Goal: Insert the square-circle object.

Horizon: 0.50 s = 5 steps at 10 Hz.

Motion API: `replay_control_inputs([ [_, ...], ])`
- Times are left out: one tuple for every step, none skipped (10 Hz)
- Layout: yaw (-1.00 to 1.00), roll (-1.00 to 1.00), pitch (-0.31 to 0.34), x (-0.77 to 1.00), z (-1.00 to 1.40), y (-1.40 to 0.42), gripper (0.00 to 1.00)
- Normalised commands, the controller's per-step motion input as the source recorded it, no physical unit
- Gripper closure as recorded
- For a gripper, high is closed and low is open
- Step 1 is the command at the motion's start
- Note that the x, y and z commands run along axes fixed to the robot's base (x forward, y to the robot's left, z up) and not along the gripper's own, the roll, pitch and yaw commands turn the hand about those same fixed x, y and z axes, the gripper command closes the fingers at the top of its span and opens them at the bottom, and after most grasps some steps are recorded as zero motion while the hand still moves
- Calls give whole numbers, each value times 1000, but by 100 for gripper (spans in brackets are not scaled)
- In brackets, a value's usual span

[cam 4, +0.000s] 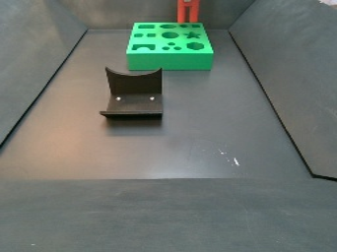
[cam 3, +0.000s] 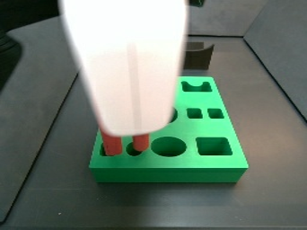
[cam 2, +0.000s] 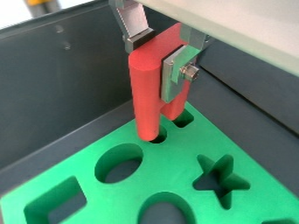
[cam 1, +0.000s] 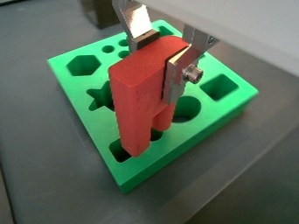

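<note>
The square-circle object (cam 1: 138, 101) is a bright-red tall block, held upright. My gripper (cam 1: 163, 54) is shut on its upper part, with one silver finger (cam 1: 181, 74) on each side. It stands over a corner of the green board (cam 1: 228, 112). In a wrist view the object's (cam 2: 149, 87) two lower prongs hang just above side-by-side holes of the board (cam 2: 176, 175). In a side view the prongs (cam 3: 111, 144) hang just above the board (cam 3: 168, 172) under the white wrist body (cam 3: 126, 63), which hides the gripper. In a side view the object (cam 4: 188, 10) stands at the board's (cam 4: 168, 49) far edge.
The dark fixture (cam 4: 132, 95) stands on the dark floor in front of the board, and part of it shows behind the board in a side view (cam 3: 199, 54). Dark walls enclose the floor. The board has several other shaped holes, among them a star (cam 2: 219, 178) and a circle (cam 3: 168, 145).
</note>
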Motion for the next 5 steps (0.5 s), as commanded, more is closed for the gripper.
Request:
replay_control_inputs([
  [-600,63,0,-74,-126,0,100],
  [-289,99,0,-229,-134,0,100],
  [-377,120,0,-17,-126,0,100],
  [-97,94,0,0,-183,0,100],
  [0,60,0,3,-291,0,100],
])
